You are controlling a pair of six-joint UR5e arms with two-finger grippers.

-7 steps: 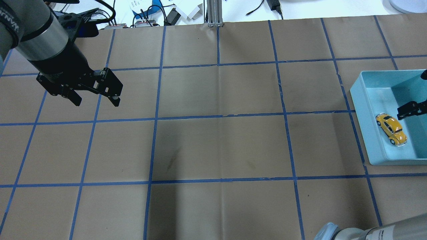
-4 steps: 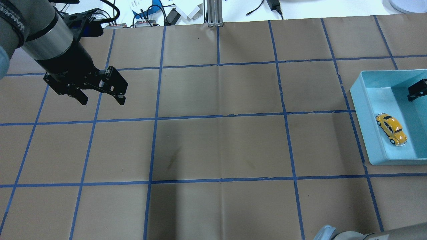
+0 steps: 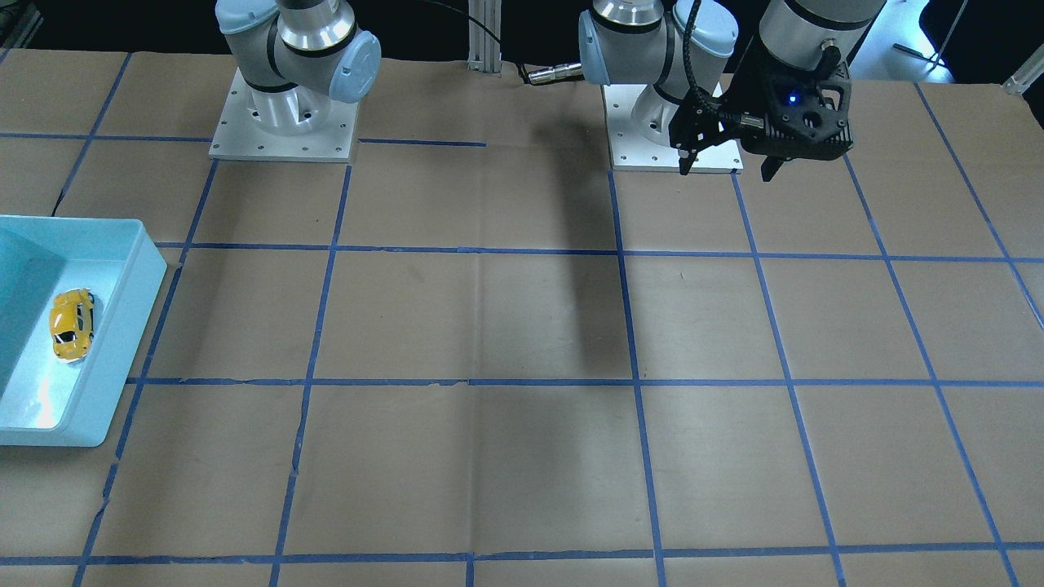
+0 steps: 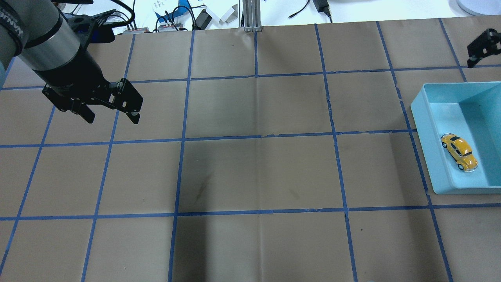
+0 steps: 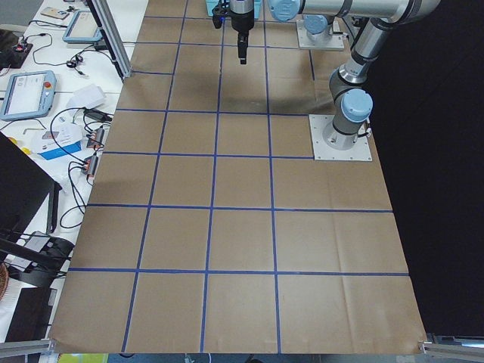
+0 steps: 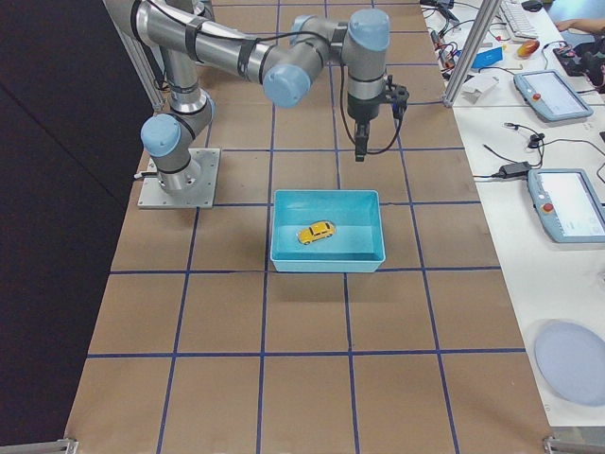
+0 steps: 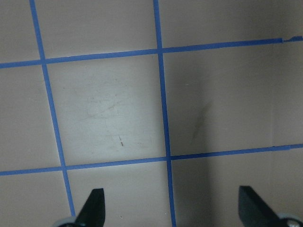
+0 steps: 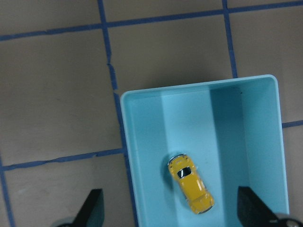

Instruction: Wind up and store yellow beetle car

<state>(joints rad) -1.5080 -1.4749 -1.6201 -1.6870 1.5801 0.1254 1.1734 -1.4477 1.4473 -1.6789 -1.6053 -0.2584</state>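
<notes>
Right tool hangs raised near the light-blue bin, fingers spread wide, holding nothing. The yellow beetle car sits on the bin's floor. Left tool, also wide and empty, hovers over the bench. White lettering on the left arm is too blurred to read.

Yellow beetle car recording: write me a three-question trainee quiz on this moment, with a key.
1. True or false: the yellow beetle car sits on its wheels inside the light-blue bin.
2. Pick one. The right gripper is: A) shut on the car; B) open and empty, raised clear of the bin; C) resting on the bin floor.
3. Short answer: which is nearer the bin, the left gripper or the right?

Key: 1 true. 2 B: the right wrist view shows the fingers wide apart with nothing between them. 3 the right; the left hangs open over bare table at the far side.
</notes>
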